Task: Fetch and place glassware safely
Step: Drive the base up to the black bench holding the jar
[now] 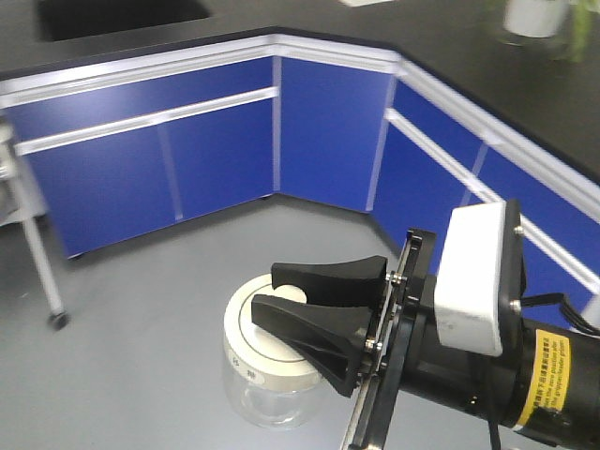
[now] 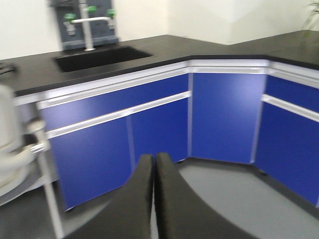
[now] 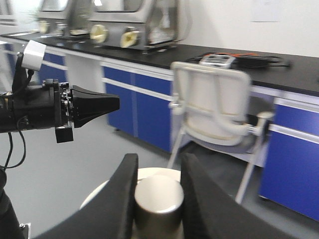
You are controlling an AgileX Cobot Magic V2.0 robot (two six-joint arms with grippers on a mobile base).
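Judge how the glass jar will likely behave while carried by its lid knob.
Likely fragile: the jar has clear glass walls, hanging above hard floor. It may slip, since the right gripper pinches only the smooth round knob. The lid could pull off.

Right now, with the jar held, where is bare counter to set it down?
Bare: black counter from the sink to the inside corner, and beyond it. Crowded: the stretch with glove boxes and a cabled instrument, chair in front. A white pot sits on the right-hand counter.
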